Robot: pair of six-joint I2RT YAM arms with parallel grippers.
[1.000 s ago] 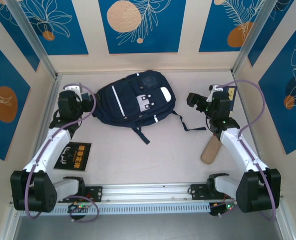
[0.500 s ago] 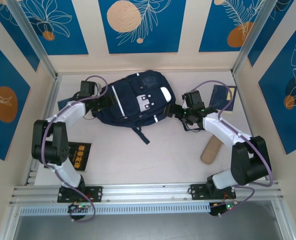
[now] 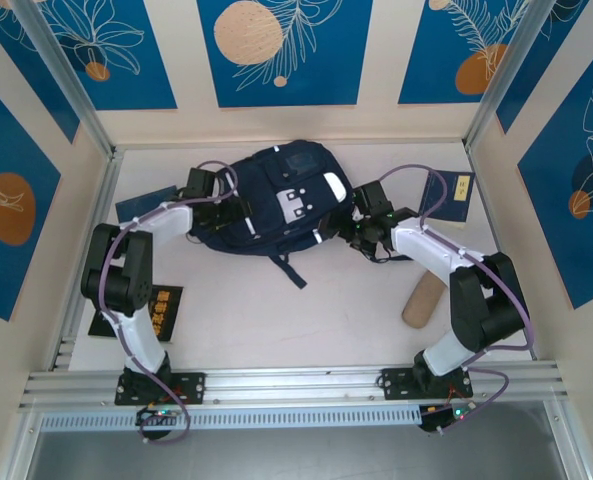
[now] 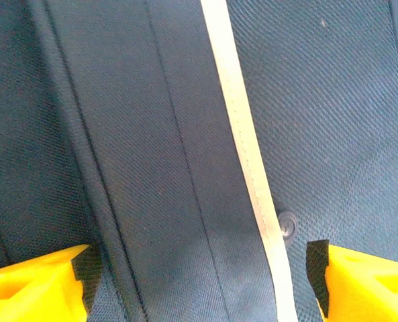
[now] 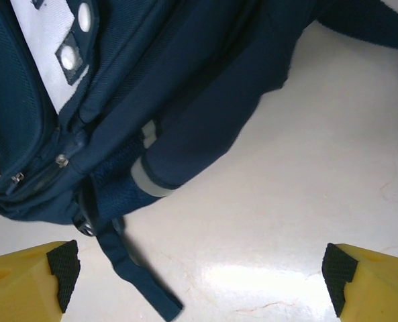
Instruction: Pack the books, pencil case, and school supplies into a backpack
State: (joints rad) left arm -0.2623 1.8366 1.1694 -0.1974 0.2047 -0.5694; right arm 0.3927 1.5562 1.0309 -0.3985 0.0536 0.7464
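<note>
The dark navy backpack (image 3: 276,190) lies flat at the back middle of the table, white stripes and grey buckle patch up. My left gripper (image 3: 229,213) hovers open over its left side; the left wrist view has navy backpack (image 4: 152,134) fabric and a white stripe (image 4: 242,134) between the wide-apart fingers of that gripper (image 4: 202,282). My right gripper (image 3: 359,231) stands open at the backpack's right edge; in its own view the gripper (image 5: 199,278) spans bare table beside the backpack (image 5: 185,87) and a loose strap (image 5: 138,285). Navy books lie at back right (image 3: 448,198) and back left (image 3: 144,204).
A black book with gold print (image 3: 161,312) lies near the left arm's lower link. A tan tube-shaped pencil case (image 3: 423,298) rests at the right front. Walls close in the table on three sides. A metal rail (image 3: 296,385) runs along the near edge.
Both arms have swung inward from the table's sides to the backpack. The left arm's move uncovered the navy book at back left. The backpack has barely shifted.
</note>
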